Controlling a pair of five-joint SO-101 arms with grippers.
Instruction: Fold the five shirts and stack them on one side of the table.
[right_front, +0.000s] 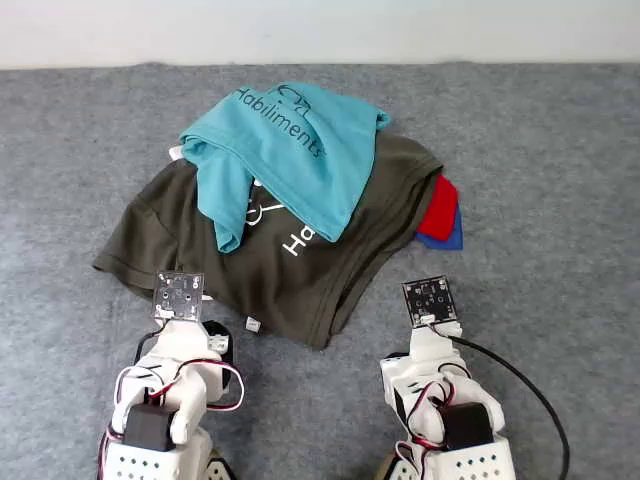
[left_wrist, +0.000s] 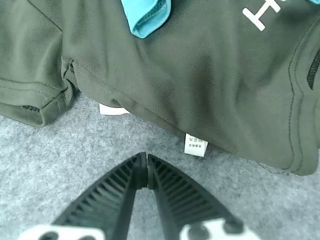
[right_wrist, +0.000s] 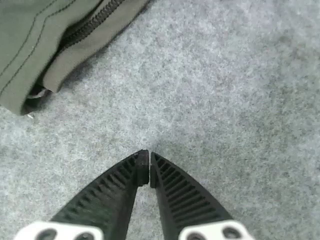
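Both grippers are pressed together and hold nothing. The left gripper (left_wrist: 146, 169), at 7 o'clock in the high view, hangs with its jaws closed over the grey table cover (right_front: 560, 200). It sits just short of the hem of the olive shirt (right_front: 300, 270) and a white care label (left_wrist: 196, 145). The right gripper (right_wrist: 149, 169), at 5 o'clock, is likewise closed tip to tip above bare cover, near that shirt's hem but apart from it. The crumpled heap lies at the table's centre. A teal shirt (right_front: 290, 150) tops the olive one, while a red shirt (right_front: 438, 210) and a blue shirt (right_front: 452, 240) peek out at the heap's 3 o'clock edge.
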